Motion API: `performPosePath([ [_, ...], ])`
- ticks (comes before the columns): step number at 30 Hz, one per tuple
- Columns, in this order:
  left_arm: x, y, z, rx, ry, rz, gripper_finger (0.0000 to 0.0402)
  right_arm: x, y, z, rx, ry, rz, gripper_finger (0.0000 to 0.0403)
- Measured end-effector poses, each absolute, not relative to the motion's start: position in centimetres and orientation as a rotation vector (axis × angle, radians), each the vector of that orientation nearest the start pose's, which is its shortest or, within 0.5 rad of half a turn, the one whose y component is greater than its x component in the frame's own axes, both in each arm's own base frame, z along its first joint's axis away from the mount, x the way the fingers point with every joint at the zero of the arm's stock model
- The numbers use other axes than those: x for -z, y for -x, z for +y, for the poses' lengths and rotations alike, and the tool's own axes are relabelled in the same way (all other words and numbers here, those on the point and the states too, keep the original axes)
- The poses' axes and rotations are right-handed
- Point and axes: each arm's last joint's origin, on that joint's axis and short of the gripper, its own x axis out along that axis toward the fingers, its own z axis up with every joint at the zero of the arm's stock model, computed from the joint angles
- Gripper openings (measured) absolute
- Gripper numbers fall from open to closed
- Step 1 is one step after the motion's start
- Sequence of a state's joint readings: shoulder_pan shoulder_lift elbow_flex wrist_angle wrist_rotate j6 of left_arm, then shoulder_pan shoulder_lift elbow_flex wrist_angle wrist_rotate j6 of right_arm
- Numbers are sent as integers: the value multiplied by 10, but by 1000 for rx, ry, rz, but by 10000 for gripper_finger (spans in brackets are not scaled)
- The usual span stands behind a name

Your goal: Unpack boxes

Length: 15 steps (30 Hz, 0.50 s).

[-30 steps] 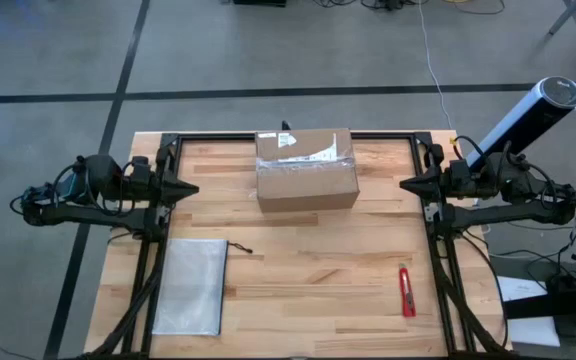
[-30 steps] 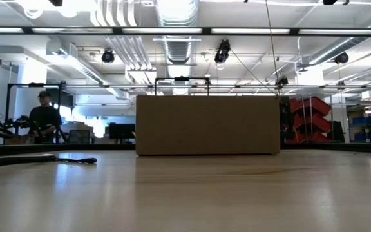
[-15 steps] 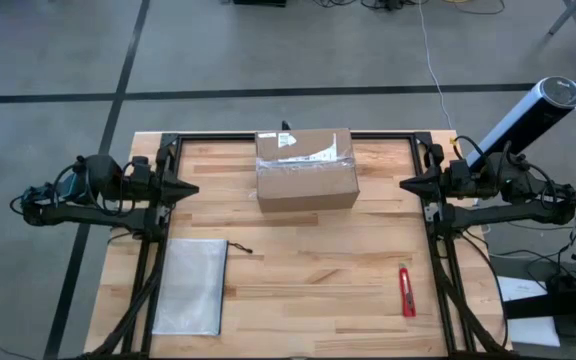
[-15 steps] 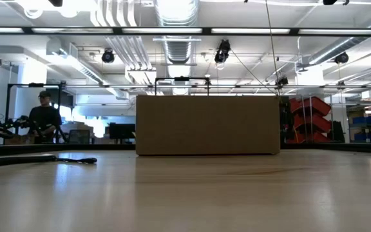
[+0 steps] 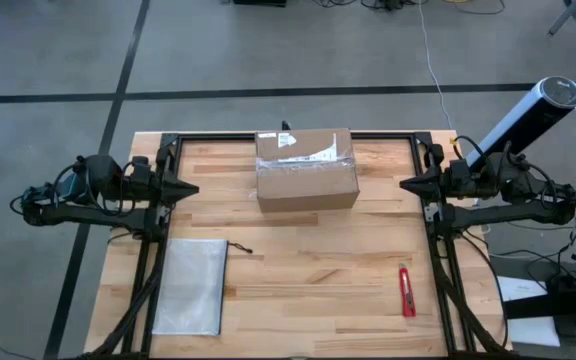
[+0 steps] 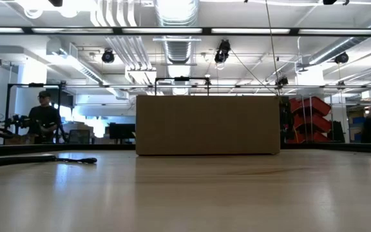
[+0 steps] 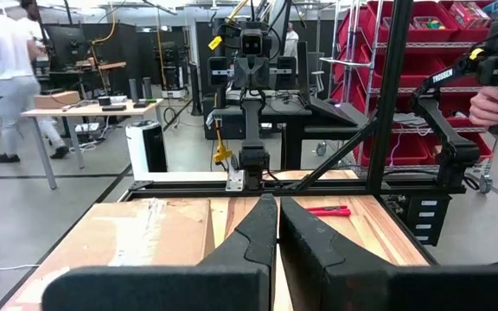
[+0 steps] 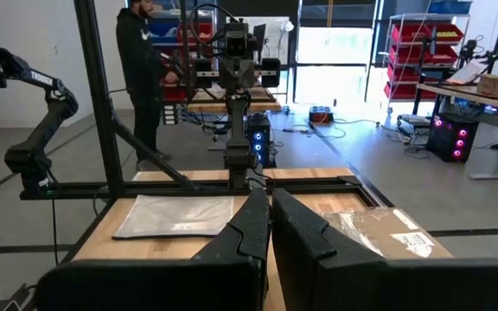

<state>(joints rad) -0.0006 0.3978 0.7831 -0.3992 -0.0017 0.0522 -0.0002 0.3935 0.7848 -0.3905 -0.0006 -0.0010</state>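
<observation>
So we've got the cardboard box (image 5: 306,170) sitting at the far middle of the wooden table (image 5: 308,270), flaps taped shut with clear tape and a white label on top. From the low view it's just a plain brown wall (image 6: 207,125) across the middle of the table.

Our left gripper (image 5: 190,188) is parked at the left edge of the table, fingers pressed together and holding nothing, pointing inward toward the box but well apart from it. The right gripper (image 5: 406,184) mirrors it at the right edge, fingers pinched closed and empty too.

Nearer to us, a flat grey zip pouch (image 5: 190,286) lies on the left side, and a small red utility knife (image 5: 406,291) lies on the right side. Both are well clear of the box.

A few people are standing around in the room behind the table.
</observation>
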Motion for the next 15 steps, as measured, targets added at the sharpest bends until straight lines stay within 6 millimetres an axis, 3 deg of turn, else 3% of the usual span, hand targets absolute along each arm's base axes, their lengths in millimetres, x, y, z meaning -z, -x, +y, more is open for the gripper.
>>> performPosePath([
  [15, -352, -78, 0, -7, -250, 12, 0, -354, -77, 0, 0, 1, -4, 0],
])
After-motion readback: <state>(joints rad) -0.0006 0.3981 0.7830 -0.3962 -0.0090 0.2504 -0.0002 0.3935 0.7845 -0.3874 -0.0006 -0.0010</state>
